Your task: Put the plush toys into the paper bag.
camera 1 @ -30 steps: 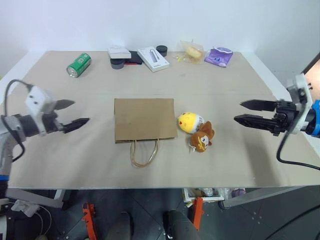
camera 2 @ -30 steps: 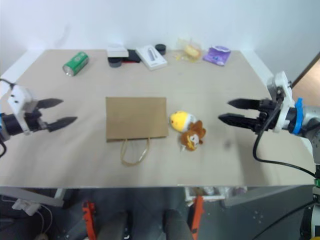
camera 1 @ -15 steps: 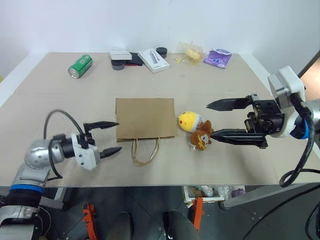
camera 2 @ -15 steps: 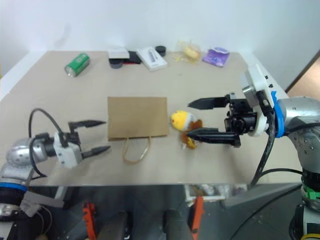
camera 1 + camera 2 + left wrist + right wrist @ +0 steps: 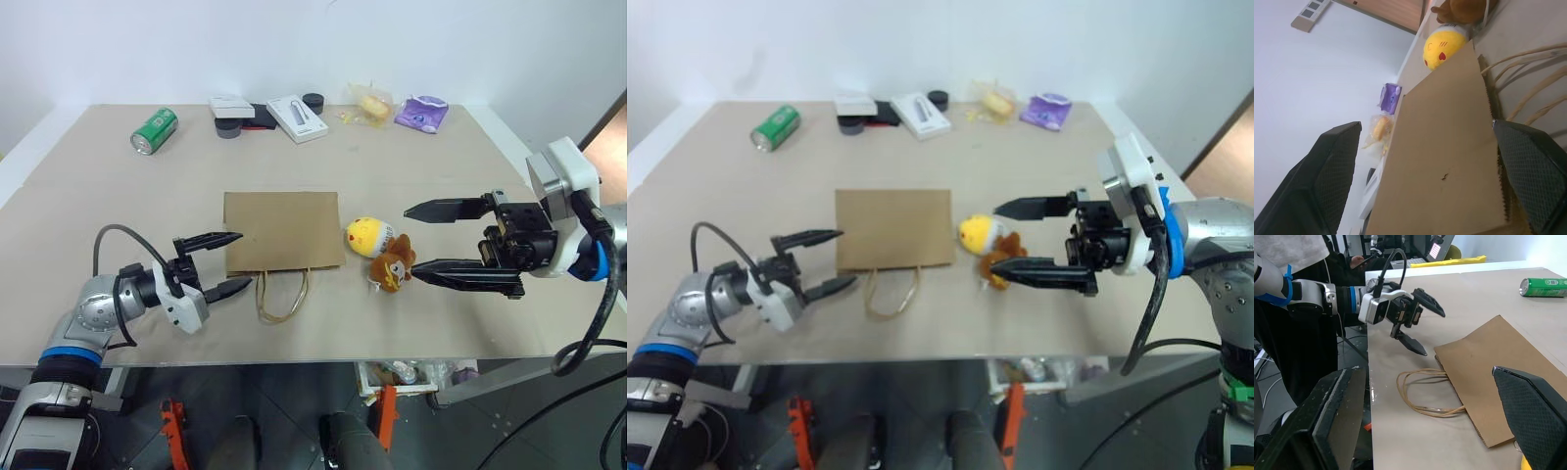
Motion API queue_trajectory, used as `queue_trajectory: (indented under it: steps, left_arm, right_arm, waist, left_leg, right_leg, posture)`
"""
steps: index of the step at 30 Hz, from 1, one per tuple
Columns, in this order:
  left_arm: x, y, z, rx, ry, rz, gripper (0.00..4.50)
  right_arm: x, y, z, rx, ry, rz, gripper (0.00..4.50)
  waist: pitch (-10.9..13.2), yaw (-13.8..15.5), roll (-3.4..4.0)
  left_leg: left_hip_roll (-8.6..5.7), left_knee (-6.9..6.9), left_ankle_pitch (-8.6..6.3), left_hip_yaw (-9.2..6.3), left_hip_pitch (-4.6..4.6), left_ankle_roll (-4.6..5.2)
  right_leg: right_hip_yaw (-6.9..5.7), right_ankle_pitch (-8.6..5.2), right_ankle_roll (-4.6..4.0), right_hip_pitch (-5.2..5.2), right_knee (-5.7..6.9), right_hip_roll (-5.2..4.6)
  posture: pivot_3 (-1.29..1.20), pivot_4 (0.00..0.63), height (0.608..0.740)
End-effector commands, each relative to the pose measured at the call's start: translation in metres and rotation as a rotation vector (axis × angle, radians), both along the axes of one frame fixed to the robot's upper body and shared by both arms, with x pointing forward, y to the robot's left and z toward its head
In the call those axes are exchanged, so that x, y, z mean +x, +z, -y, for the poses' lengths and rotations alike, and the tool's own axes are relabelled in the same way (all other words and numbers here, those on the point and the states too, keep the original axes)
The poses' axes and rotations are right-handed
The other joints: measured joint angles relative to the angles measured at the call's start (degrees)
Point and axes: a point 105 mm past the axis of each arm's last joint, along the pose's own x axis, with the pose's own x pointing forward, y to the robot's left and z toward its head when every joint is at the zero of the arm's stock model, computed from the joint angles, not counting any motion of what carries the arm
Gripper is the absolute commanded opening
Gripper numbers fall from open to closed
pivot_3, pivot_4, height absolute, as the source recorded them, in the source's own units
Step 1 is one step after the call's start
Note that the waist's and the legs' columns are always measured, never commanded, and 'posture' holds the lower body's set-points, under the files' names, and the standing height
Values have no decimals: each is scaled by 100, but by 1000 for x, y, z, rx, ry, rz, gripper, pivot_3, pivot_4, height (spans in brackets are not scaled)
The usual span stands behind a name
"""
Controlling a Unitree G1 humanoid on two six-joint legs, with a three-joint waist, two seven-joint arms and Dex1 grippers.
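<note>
The brown plush toy (image 5: 394,269) lies on the bench (image 5: 470,166), touching the yellow plush toy (image 5: 368,237), just right of the flat paper bag (image 5: 283,233). The right claw (image 5: 416,243), open and empty, points leftward at them, its lower finger almost at the brown one, so it is nearer. The left claw (image 5: 238,262), also open and empty, waits by the bag's mouth and twine handles (image 5: 282,297).

Matt kraft-paper bag (image 5: 284,233), fuzzy plush toys (image 5: 382,252)

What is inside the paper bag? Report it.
The paper bag lies flat on the table, so its inside is hidden. The yellow plush toy and brown plush toy sit outside, beside it.
</note>
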Motion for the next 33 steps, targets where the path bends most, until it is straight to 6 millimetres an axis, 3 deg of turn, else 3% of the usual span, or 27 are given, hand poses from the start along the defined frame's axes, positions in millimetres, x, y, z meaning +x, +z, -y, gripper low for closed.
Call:
queue_trajectory:
  steps: [1,15,20,33]
  left_arm:
    - [4,-2,3,14,4,4,4418]
    - [11,-23,22,90,-32,-45,4418]
    - [11,-17,28,65,-55,-31,4418]
    - [-9,14,-5,74,-65,43,4418]
  right_arm:
    - [-7,13,-2,1,10,63,4500]
    - [-4,14,-8,10,4,70,4500]
    - [-5,15,-11,11,4,70,4500]
    - [-7,15,-14,19,-3,59,4500]
  waist:
    - [0,0,0]
    - [0,0,0]
    - [0,0,-1]
    - [0,-5,0]
  left_leg:
    - [1,0,0,2,0,0]
    - [1,-1,0,10,1,0]
    - [2,-1,0,13,1,0]
    - [8,-8,0,23,1,0]
  right_leg:
    - [1,0,-1,0,0,0]
    - [7,0,0,-2,0,0]
    - [9,0,1,-3,0,-1]
    - [10,0,-3,-8,-1,-4]
  posture:
    - [0,150,740]
    - [0,150,740]
    - [0,150,740]
    - [0,150,740]
